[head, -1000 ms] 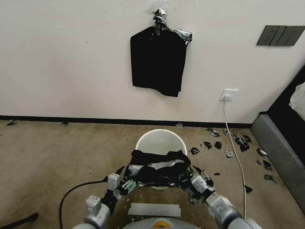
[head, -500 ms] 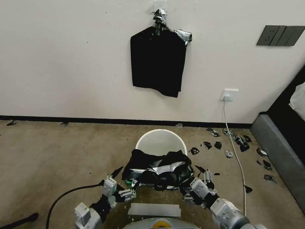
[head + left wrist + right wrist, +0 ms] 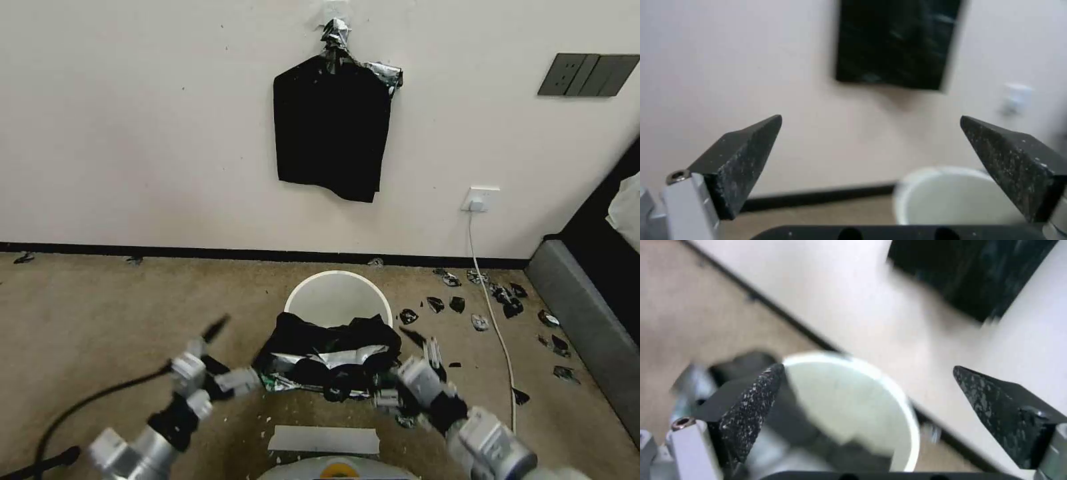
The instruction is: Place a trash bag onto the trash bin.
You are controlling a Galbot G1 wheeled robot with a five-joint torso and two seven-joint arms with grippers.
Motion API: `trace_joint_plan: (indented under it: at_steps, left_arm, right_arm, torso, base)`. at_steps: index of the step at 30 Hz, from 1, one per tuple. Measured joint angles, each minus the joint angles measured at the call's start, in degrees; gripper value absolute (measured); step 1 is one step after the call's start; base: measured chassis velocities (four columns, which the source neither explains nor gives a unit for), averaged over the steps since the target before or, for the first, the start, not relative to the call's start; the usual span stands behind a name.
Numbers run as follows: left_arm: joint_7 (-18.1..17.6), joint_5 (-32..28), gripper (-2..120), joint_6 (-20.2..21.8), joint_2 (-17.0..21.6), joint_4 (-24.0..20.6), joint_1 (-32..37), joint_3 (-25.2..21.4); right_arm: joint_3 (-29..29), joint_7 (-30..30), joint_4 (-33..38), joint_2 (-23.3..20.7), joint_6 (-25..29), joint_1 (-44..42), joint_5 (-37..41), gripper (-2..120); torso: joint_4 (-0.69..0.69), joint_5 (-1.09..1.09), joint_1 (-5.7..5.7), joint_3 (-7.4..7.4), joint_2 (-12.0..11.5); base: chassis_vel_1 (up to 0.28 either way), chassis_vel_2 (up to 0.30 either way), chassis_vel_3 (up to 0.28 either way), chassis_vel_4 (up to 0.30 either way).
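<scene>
Head view, left hand [image 3: 217, 357] wide open, empty, beside trash bag [image 3: 330, 357]

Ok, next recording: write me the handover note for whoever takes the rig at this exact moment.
Left tool: open, empty, above the carpet left of the trash bin.
Right tool: open, empty, at the bin's right, near the trash bag.
Bag: released, lying crumpled over the bin's near rim and spilling down its front; the far half of the opening is uncovered.
Done: bag brought to the bin.
Left: spread the mouth and seat it around the whole rim.
Spare black bundle hangs on the wall; torn scraps litter the carpet to the right.
</scene>
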Motion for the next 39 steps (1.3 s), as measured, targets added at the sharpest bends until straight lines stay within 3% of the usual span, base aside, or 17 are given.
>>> trace_joint_plan:
  at_steps: [1, 3, 5, 6, 7, 9, 11, 14, 15, 16, 19, 20, 23, 32, 39]
  left_arm:
    - [0.0, 0.0, 100, 0.0, 0.0, 0.0, 0.0, 0.0]
    - [-5.7, 6.3, 100, -1.9, 1.7, 0.2, -3.0, 2.0]
    - [-6.4, 7.5, 100, -2.5, 1.9, 0.4, -3.3, 2.1]
    - [-9.7, 12.0, 100, -4.7, 1.4, 1.3, -3.8, 2.3]
    - [-9.7, 12.0, 100, -4.7, 1.4, 1.3, -3.8, 2.3]
    - [-12.3, 14.3, 100, -6.1, -0.5, 2.4, -4.0, 2.4]
    - [-12.6, 14.6, 100, -6.2, -1.1, 2.5, -4.0, 2.5]
    - [-13.9, 17.3, 100, -6.6, -3.9, 3.1, -4.5, 2.7]
    - [-14.6, 19.0, 100, -6.9, -5.1, 3.4, -4.8, 2.5]
    - [-14.6, 19.0, 100, -6.9, -5.1, 3.4, -4.8, 2.5]
    - [-15.5, 21.0, 100, -6.9, -7.2, 4.4, -5.2, 1.8]
    - [-15.5, 21.0, 100, -6.9, -7.2, 4.4, -5.2, 1.8]
    - [-15.7, 21.2, 100, -6.4, -7.5, 5.9, -4.6, 1.7]
    - [-15.6, 21.1, 100, -6.1, -7.0, 7.5, -4.1, 1.9]
    - [-15.4, 21.9, 100, -6.1, -7.4, 8.2, -4.0, 2.8]
  right_arm:
    - [0.0, 0.0, 0.0, 0.0, 0.0, 0.0, 0.0, 100]
    - [2.7, -0.1, -1.1, -2.0, 0.7, 2.7, 2.3, 100]
    - [2.8, -0.3, -1.5, -2.5, 0.7, 3.5, 2.8, 100]
    - [1.3, -1.1, -4.3, -5.4, -0.3, 8.8, 5.3, 100]
    - [1.3, -1.1, -4.3, -5.4, -0.3, 8.8, 5.3, 100]
    - [-4.1, -2.9, -8.9, -9.9, -3.8, 21.2, 8.8, 100]
    - [-5.9, -3.5, -10.1, -10.7, -4.7, 24.5, 9.5, 100]
    - [-20.1, -5.7, -18.8, -13.7, -7.9, 44.2, 13.1, 100]
    - [-25.9, -6.6, -22.7, -13.3, -8.9, 50.6, 13.4, 100]
    - [-25.9, -6.6, -22.7, -13.3, -8.9, 50.6, 13.4, 100]
    - [-37.4, -9.4, -31.6, -9.5, -12.3, 63.7, 12.3, 100]
    - [-37.4, -9.4, -31.6, -9.5, -12.3, 63.7, 12.3, 100]
    - [-47.7, -13.3, -39.6, -5.9, -13.8, 72.3, 8.4, 100]
    - [-57.1, -16.5, -52.6, 0.3, -14.6, 80.7, 8.3, 100]
    - [-62.0, -17.9, -56.6, 3.4, -16.0, 85.6, 11.7, 100]
  torso:
    - [0.0, 0.0, 0.0, 0.0, 0.0]
    - [-0.06, -0.03, 0.0, -0.01, 0.0]
    - [-0.08, -0.04, 0.0, -0.01, 0.0]
    - [-0.07, 0.01, 0.0, 0.0, 0.0]
    - [-0.07, 0.01, 0.0, 0.0, 0.0]
    - [0.0, -0.02, 0.0, 0.0, 0.0]
    - [-0.01, -0.01, 0.0, 0.0, 0.0]
    - [-0.02, -0.03, 0.0, 0.0, 0.0]
    - [-0.03, -0.01, 0.0, 0.01, 0.0]
    - [-0.03, -0.01, 0.0, 0.01, 0.0]
    - [-0.02, -0.01, 0.01, 0.01, 0.0]
    - [-0.02, -0.01, 0.01, 0.01, 0.0]
    - [-0.01, -0.02, 0.01, 0.01, 0.0]
    - [-0.04, -0.02, 0.01, 0.01, 0.0]
    - [-0.03, -0.03, 0.01, 0.0, 0.0]
  base:
    - [0.0, 0.0, 0.0, 0.0]
    - [0.0, 0.0, 0.0, 0.0]
    - [0.0, 0.0, 0.0, 0.0]
    - [0.0, 0.0, 0.0, 0.0]
    - [0.0, 0.0, 0.0, 0.0]
    - [0.0, 0.0, 0.0, 0.0]
    - [0.0, 0.0, 0.0, 0.0]
    - [0.0, 0.0, 0.0, 0.0]
    - [0.0, 0.0, 0.0, 0.0]
    - [0.0, 0.0, 0.0, 0.0]
    - [0.0, 0.0, 0.0, 0.0]
    - [0.0, 0.0, 0.0, 0.0]
    - [0.0, 0.0, 0.0, 0.0]
    - [0.0, 0.0, 0.0, 0.0]
    - [0.0, 0.0, 0.0, 0.0]
